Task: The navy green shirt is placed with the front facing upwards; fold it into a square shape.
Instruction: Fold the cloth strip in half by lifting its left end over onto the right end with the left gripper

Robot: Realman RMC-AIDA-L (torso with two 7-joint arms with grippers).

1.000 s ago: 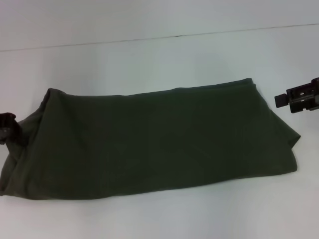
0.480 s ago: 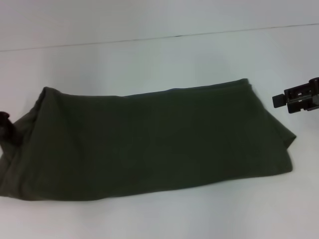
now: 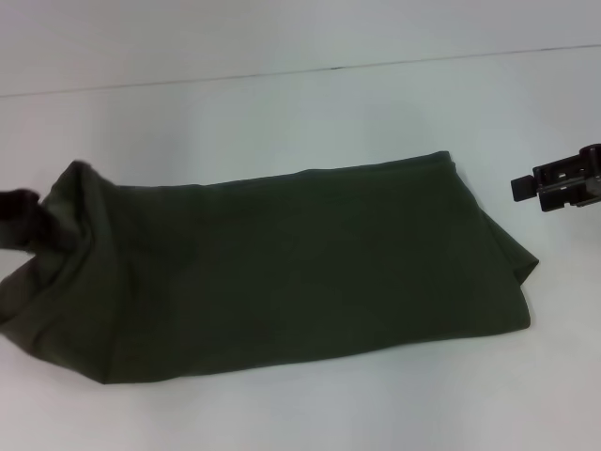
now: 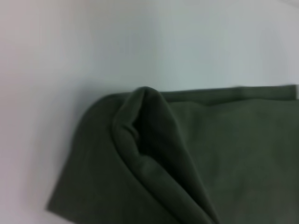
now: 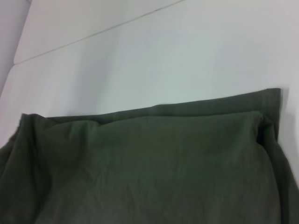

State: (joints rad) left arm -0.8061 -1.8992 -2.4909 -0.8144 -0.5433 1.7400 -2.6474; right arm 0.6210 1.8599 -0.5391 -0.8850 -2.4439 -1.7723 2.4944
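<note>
The navy green shirt (image 3: pixel 282 268), already folded into a long band, lies flat on the white table (image 3: pixel 282 113). Its long axis runs across the robot's front, from the left end — bunched and raised into a ridge, as the left wrist view shows (image 4: pixel 149 140) — to the right end, which lies flat with stacked edges, seen closer in the right wrist view (image 5: pixel 154 158). No lettering or collar shows on the upper face.

At the shirt's left end sits the left gripper (image 3: pixel 23 230), touching the raised cloth; it appears to be clamped on that end, though the fingers themselves are hidden by fabric, so this is a judgement. Off the shirt's right end, well apart and clear of the cloth, hangs the right gripper (image 3: pixel 563 183); whether its fingers are spread or closed cannot be told.

Turning relation: the band is much longer than it is wide, so a square probably calls for carrying the left end along the long axis toward the right end — the left arm is the nearer one.
</note>
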